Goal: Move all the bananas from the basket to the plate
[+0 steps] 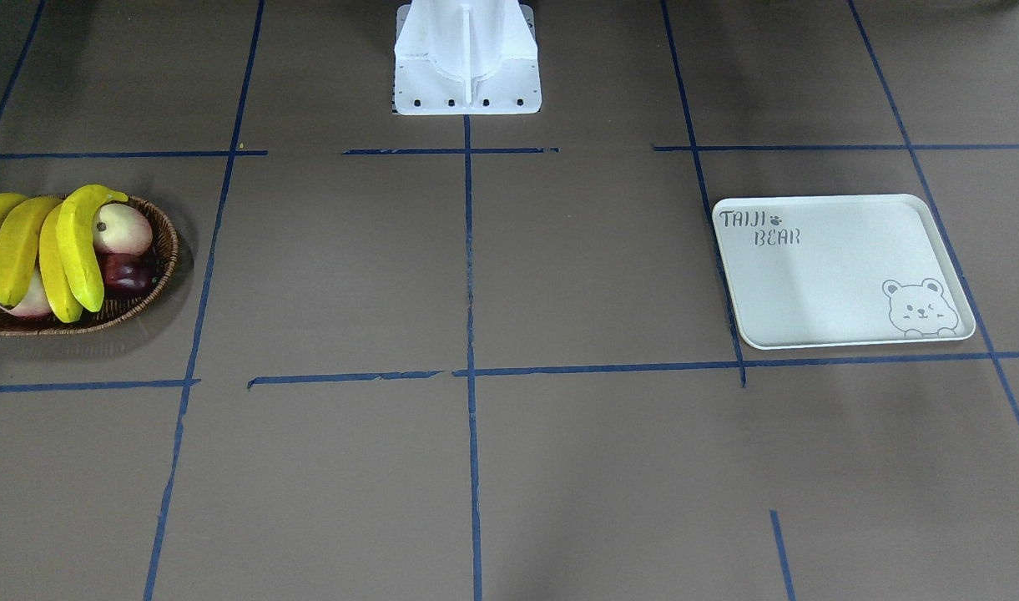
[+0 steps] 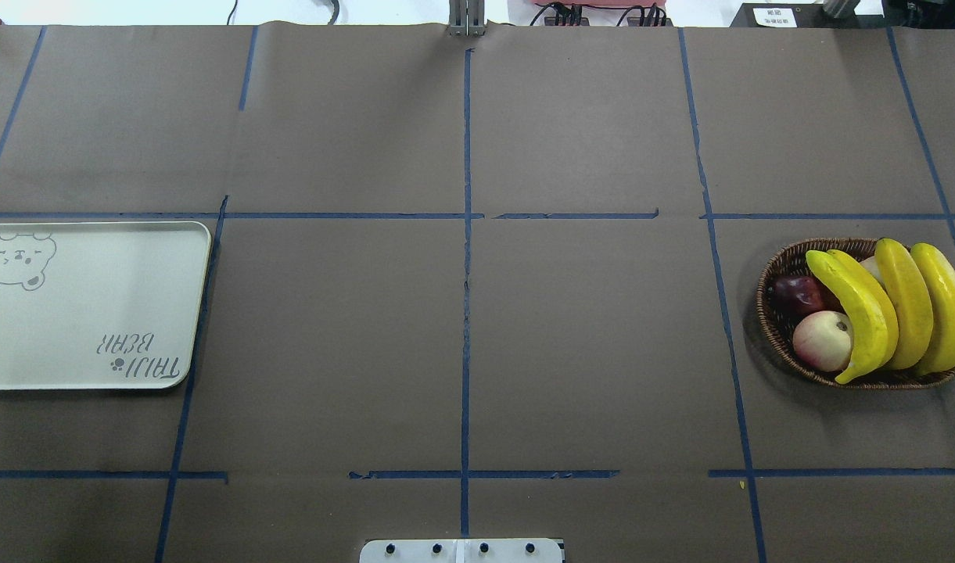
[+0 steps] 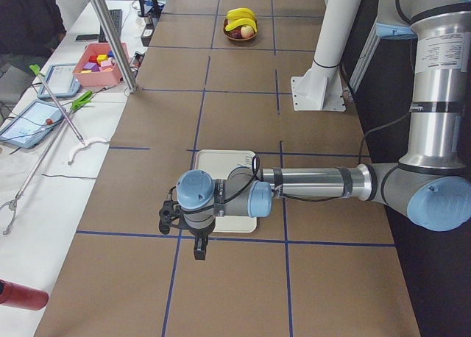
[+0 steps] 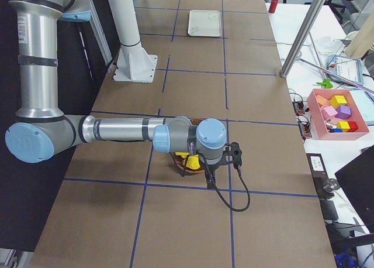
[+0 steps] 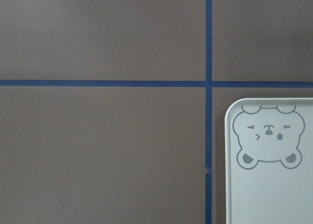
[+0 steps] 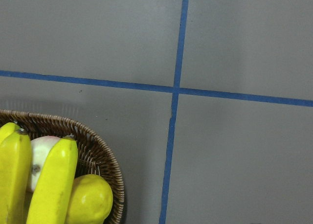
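Note:
Several yellow bananas (image 1: 79, 242) (image 2: 856, 313) lie across the brown wicker basket (image 1: 146, 296) (image 2: 773, 328), on top of other fruit. The right wrist view catches the basket's rim (image 6: 100, 155) and two of the bananas (image 6: 49, 185) at its lower left. The cream plate (image 1: 843, 275) (image 2: 94, 313) with the bear drawing lies bare at the table's other end; its corner (image 5: 269, 194) shows in the left wrist view. My left gripper (image 3: 199, 247) hangs over the plate's near edge and my right gripper (image 4: 209, 171) over the basket. Whether either is open or shut, I cannot tell.
Pale peaches (image 2: 823, 340) and a dark red fruit (image 2: 798, 293) share the basket, with a yellow-green fruit (image 6: 90, 199). The white robot pedestal (image 1: 467, 58) stands mid-table. A side bench holds a pink box of blocks (image 4: 339, 113), tablets and a metal post (image 3: 110, 35).

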